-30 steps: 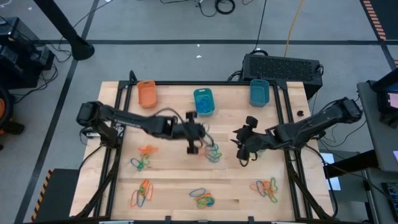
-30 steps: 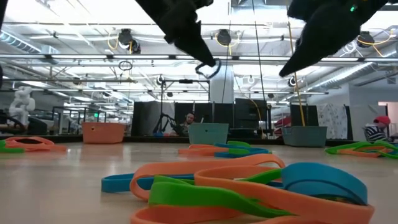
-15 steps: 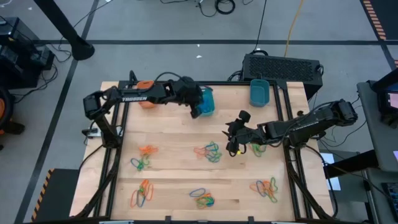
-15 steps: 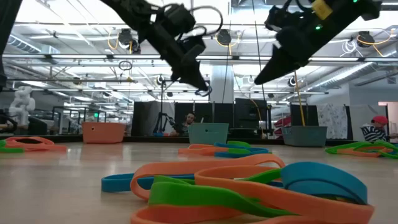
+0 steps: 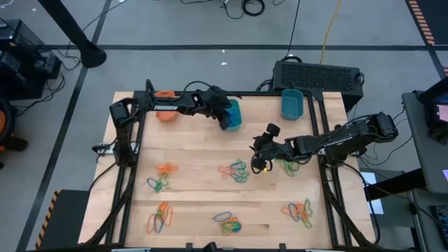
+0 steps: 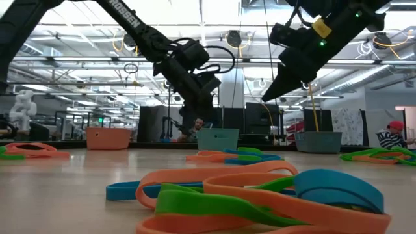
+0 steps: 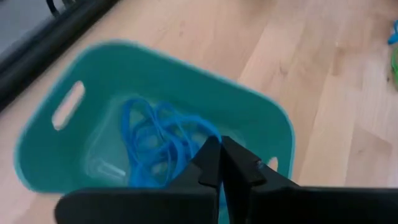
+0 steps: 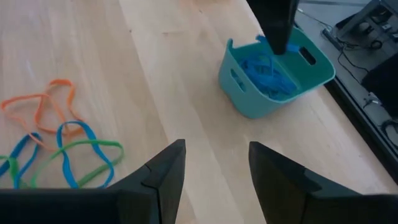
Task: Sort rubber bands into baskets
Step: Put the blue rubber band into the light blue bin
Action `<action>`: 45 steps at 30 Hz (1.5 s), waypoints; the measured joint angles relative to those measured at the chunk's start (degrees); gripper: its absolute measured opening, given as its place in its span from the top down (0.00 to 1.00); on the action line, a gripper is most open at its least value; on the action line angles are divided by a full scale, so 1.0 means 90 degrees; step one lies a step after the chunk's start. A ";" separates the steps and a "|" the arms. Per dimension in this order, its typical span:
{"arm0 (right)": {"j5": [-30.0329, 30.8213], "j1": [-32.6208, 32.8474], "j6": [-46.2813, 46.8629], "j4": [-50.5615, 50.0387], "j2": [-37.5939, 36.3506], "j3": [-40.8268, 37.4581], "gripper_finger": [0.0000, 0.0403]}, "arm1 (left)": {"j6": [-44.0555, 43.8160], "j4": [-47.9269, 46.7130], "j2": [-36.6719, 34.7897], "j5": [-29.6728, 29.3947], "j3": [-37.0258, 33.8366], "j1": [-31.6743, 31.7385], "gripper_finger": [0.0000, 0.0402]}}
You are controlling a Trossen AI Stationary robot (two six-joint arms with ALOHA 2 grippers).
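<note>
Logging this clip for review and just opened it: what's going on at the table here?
A two-arm robot is sorting rubber bands. The left tool hangs over the middle teal basket, which already holds blue bands; its fingers are nearly together. The right tool hovers open beside a mixed pile at mid-table, holding nothing. More piles lie along the front, and the orange basket and second teal basket sit at the back.

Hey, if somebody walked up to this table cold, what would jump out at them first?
Probably the left gripper poised with its fingers closed over the middle teal basket at the table's far edge, which already holds blue rubber bands. Next, the right gripper hanging open above the table's middle, beside a tangle of bands. Several more bright clusters dot the wooden table nearer the front.
</note>
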 joint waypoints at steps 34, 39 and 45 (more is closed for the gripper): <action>-0.1677 0.0007 -0.0121 0.0030 0.0000 0.0000 0.58 | 0.0061 -0.3203 -0.1500 -0.0014 -0.0081 -0.1363 0.71; -0.3713 0.0155 0.0106 0.0159 -0.0002 0.0000 0.58 | -0.0067 -0.2802 -0.1706 0.0022 -0.0505 -0.2757 0.71; -0.3789 0.0523 0.0459 0.0262 -0.0002 0.0001 0.58 | -0.0945 -0.1682 -0.1360 -0.0597 -0.0729 -0.4426 0.71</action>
